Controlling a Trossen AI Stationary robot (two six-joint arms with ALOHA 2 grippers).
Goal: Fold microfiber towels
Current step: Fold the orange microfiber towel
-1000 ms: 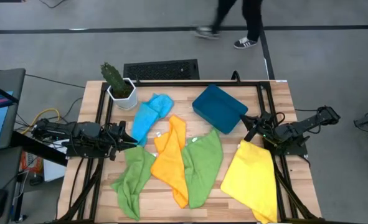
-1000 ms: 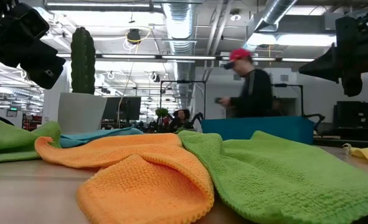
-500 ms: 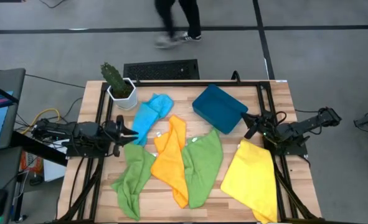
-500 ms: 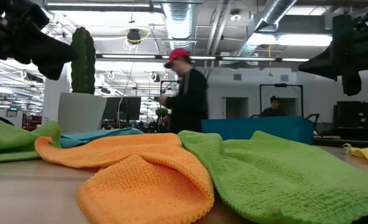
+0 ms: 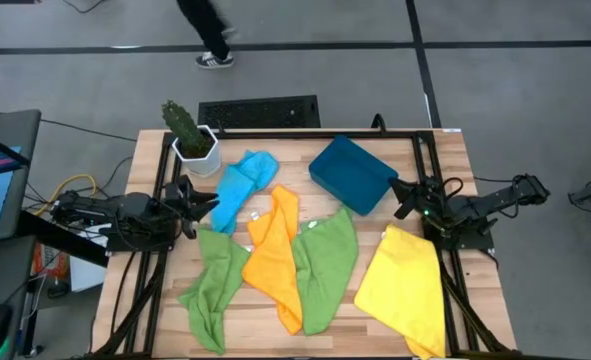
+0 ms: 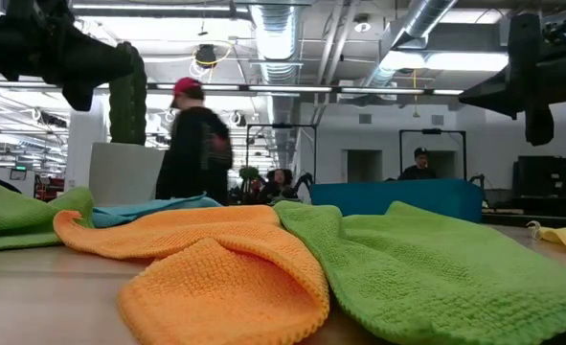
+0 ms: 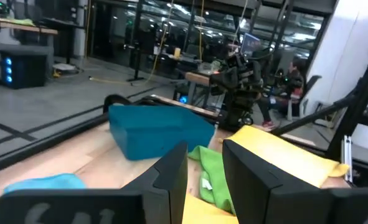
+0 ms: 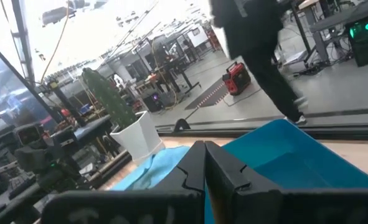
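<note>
Well, towels: five microfiber cloths lie loose and crumpled on the wooden worktop (image 5: pixel 445 180), none folded as far as I can judge.
Blue towel (image 5: pixel 240 185): near the far edge, just beside the cactus pot (image 5: pixel 196 150).
Orange towel (image 5: pixel 275 255): mid-worktop, overlapping the green towel (image 5: pixel 325 265) beside it.
Second green towel (image 5: pixel 213 285): toward the left edge, running down to the near edge.
Yellow towel (image 5: pixel 403 285): the largest, by the right edge near the front corner.
Handling: I would judge them light, limp and a bit grippy, nothing fragile; they will sag and drag when lifted.
Where to hold: probably a free corner or hem, pinched thin, since the bunched middles would gather into a lump.
Left gripper (image 5: pixel 207 205): raised over the left side of the worktop, pointing inward, just short of the blue towel; fingers (image 7: pixel 171 171) parted by a narrow gap, holding nothing.
Right gripper (image 5: pixel 399 197): at the right edge, raised above the worktop between the teal bin (image 5: pixel 352 173) and the yellow towel; fingertips (image 8: pixel 193 165) pressed together, empty.
Beyond: a person (image 6: pixel 192 144) walks past behind the table.
</note>
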